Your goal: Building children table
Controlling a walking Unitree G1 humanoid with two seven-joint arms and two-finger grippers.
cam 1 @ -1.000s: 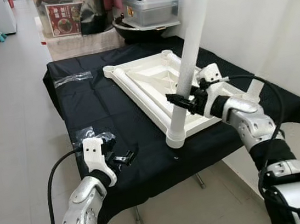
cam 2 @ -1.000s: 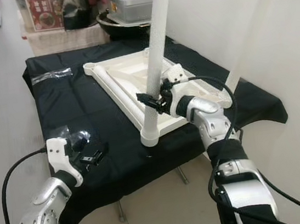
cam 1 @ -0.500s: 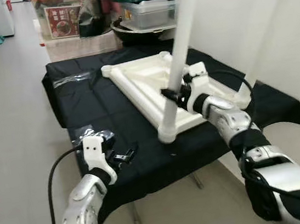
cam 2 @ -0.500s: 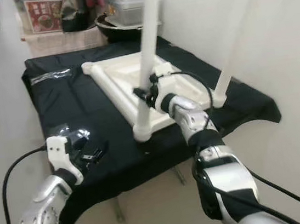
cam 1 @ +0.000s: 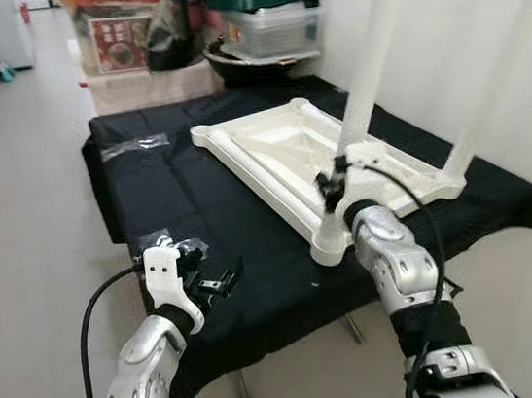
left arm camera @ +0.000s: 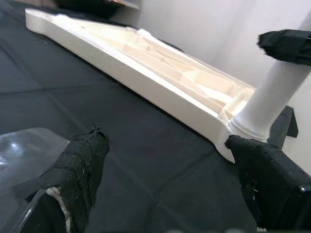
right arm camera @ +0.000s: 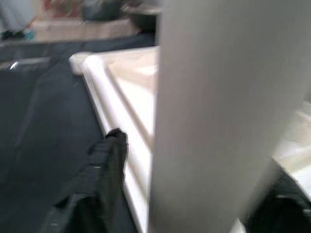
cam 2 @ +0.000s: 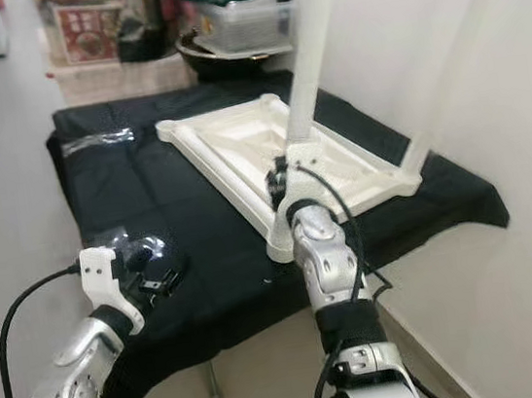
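Observation:
A white children's table top [cam 1: 269, 149] lies upside down on the black-covered table [cam 1: 197, 198]. Two white legs stand up from it: one at the near corner [cam 1: 368, 78], one at the right corner [cam 1: 504, 69]. My right gripper [cam 1: 329, 187] is open around the near leg, low down, just above its socket. In the right wrist view that leg [right arm camera: 218, 116] sits between the two black fingers [right arm camera: 107, 160]. My left gripper [cam 1: 216, 282] hovers open over the cloth near the front left edge, nothing between its fingers [left arm camera: 82, 165].
A clear plastic bag [cam 1: 169, 246] lies by the left gripper, another [cam 1: 131, 145] at the far left of the cloth. Storage boxes [cam 1: 121, 31] and a lidded pot [cam 1: 261, 13] stand behind the table. A white wall runs along the right.
My right forearm has swung from the right of the near leg round to its near side, the fingers open around it. The view has shifted. The left gripper stays put.

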